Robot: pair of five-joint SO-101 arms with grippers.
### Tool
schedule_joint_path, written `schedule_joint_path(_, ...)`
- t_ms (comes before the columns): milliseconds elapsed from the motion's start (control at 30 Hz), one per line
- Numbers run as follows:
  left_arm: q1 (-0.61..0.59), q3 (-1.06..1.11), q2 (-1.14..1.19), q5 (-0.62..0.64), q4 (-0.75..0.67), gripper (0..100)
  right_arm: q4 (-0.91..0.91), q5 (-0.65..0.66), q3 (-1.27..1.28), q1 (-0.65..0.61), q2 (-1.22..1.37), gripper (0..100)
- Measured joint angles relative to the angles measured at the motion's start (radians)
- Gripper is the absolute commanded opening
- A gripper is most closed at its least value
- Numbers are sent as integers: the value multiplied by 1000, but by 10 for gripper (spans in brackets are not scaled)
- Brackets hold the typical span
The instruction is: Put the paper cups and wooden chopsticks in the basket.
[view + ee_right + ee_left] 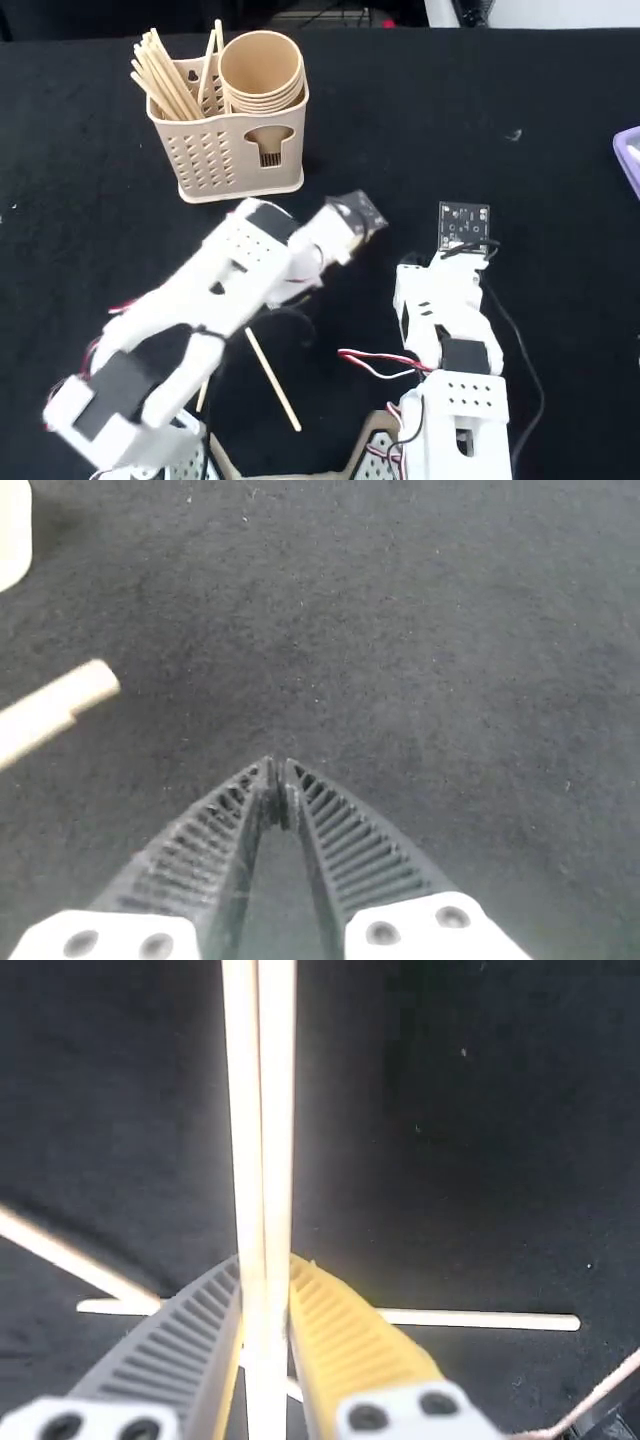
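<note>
Chopstick step in hand: L gripper (265, 1262) is pinching a pair of wooden chopsticks (260, 1110) over the table, w/ more loose sticks (272, 380) lying below. The paper cups (262, 65) already sit stacked in the basket (235, 150). Nxt, I reckon: lift, swing to the basket, drop in upright. R gripper (275, 785) is pressed together, empty. No legible writing anywhere.

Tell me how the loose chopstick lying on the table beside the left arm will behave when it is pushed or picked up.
The chopstick is thin and straight, so it is probably stiff and very light. Lying flat on the black table surface, it may roll or pivot if nudged near one end. Its narrow shaft likely calls for a centred pinch, or it could slip out.
</note>
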Motion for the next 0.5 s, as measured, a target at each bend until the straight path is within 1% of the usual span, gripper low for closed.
schedule_joint_path(100, -71, 0, -100, 3, 2, 30, 0, 0, 0, 0, 0, 11)
schedule_joint_path(267, -216, -63, -276, 86, -8, 30, 0, 0, 0, 0, 0, 11)
schedule_joint_path(367, -278, -101, -374, 143, -63, 30, 0, 0, 0, 0, 0, 11)
schedule_joint_path(500, -331, -117, -465, 236, -190, 30, 0, 0, 0, 0, 0, 11)
